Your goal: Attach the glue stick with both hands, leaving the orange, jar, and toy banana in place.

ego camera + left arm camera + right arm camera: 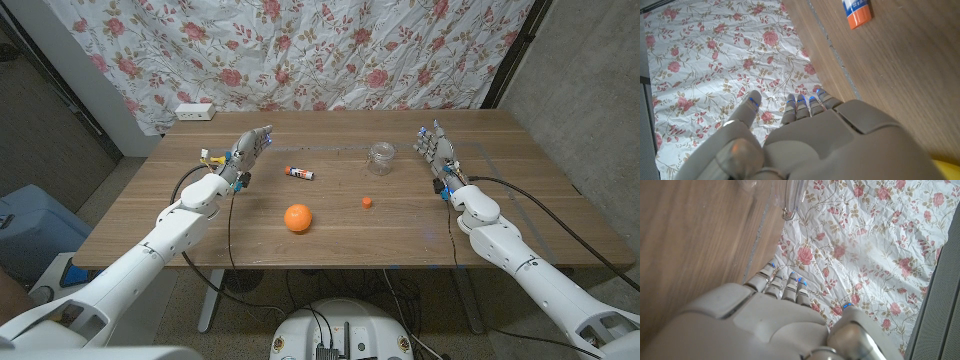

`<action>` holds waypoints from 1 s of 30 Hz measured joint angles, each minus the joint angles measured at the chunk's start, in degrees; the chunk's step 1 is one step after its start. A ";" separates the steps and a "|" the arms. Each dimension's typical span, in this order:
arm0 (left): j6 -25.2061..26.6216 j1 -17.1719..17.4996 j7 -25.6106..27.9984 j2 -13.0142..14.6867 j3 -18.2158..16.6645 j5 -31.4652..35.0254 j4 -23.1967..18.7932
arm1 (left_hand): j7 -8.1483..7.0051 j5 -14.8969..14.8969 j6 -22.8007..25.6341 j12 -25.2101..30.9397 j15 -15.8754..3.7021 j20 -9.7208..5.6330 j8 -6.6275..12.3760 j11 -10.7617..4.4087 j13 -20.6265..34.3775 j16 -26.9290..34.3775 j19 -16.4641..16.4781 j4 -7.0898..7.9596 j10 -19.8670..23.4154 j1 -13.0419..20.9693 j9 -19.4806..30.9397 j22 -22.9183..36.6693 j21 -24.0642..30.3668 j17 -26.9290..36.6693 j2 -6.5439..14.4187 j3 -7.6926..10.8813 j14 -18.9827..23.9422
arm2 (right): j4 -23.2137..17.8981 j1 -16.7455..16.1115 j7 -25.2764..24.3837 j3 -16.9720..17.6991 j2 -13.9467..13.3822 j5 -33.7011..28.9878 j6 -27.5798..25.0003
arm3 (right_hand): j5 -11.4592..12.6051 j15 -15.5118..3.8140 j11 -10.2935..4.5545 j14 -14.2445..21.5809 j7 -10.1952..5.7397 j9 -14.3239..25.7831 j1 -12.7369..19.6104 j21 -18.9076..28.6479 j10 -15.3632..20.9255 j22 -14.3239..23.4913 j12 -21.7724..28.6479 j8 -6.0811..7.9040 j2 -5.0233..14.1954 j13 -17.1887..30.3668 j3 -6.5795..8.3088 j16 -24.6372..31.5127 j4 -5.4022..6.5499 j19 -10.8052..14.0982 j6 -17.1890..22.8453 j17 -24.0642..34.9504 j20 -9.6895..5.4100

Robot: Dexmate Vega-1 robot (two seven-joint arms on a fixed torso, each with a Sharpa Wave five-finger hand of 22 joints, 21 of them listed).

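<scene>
glue stick [300, 173] lies on its side on the wooden table [520, 215], back-centre, w/ orange end toward robot's left & white body toward the right; its orange end also shows in left wrist view [858, 12], lying on the wood; small orange cap [368, 202] sits apart from it, nearer the front, between the stick & the right hand; orange [297, 217] is front-centre, well apart from the stick; clear jar [381, 158] stands upright at back, right of the stick, its rim also in right wrist view [790, 197]; yellow toy banana is partly hidden under the left wrist.

left hand [248, 152] is raised over the table's left part, left of the stick, not touching it; fingers [805, 107] straight & close side by side, thumb set apart, holding nothing; right hand [436, 150] is up near the table's right side, just right of the jar, apart from it; fingers [782, 282] straight & together, thumb off to one side, nothing in it.

behind the table hangs a floral cloth [330, 50]; white power strip [194, 111] at its foot, back left.
</scene>
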 measured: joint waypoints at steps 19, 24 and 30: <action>5.46 -2.61 -2.32 8.34 2.65 9.59 -6.12 | -3.27 -0.20 3.27 0.39 -1.22 -0.17 0.43 -3.65 -0.01 0.00 0.61 -4.41 3.64 4.01 -0.01 0.01 0.00 -0.01 -1.74 0.06 1.24 | 1.54 -0.51 0.85 0.19 0.71 0.16 2.35 | 0.00 -0.09 -0.32 0.50 0.00 0.00 0.00 0.00 0.31 -0.15 0.00 0.00 0.00 -0.28 0.24 0.23 -0.25 0.00 0.00 -0.50 0.00; 7.19 -3.88 -3.51 10.22 3.57 12.47 -7.49 | -4.58 -0.20 4.12 0.39 -1.52 -0.10 0.86 -4.89 -0.01 0.06 1.60 -4.63 4.88 5.66 -0.01 0.01 0.00 -0.01 -2.49 0.27 1.55 | 1.90 -0.62 1.14 0.28 0.81 0.38 2.84 | 0.00 0.11 -0.32 0.70 0.00 0.01 0.00 0.00 0.31 -0.14 0.00 0.00 0.00 -0.28 0.24 0.23 -0.25 0.00 -0.01 -0.53 0.00; 9.65 -5.54 -4.85 12.73 4.88 16.77 -9.65 | -6.18 -0.19 5.08 0.89 -1.48 -0.21 0.87 -6.00 -0.02 0.27 2.49 -4.71 6.00 8.04 0.12 0.01 0.00 -0.01 -3.51 0.36 2.77 | 2.39 -0.65 1.50 0.42 0.95 0.60 3.38 | 0.00 0.11 -0.32 0.70 0.00 0.01 -0.55 0.00 0.30 -0.14 0.00 0.00 0.52 -0.27 0.24 0.23 -0.25 0.00 -0.01 -0.53 0.00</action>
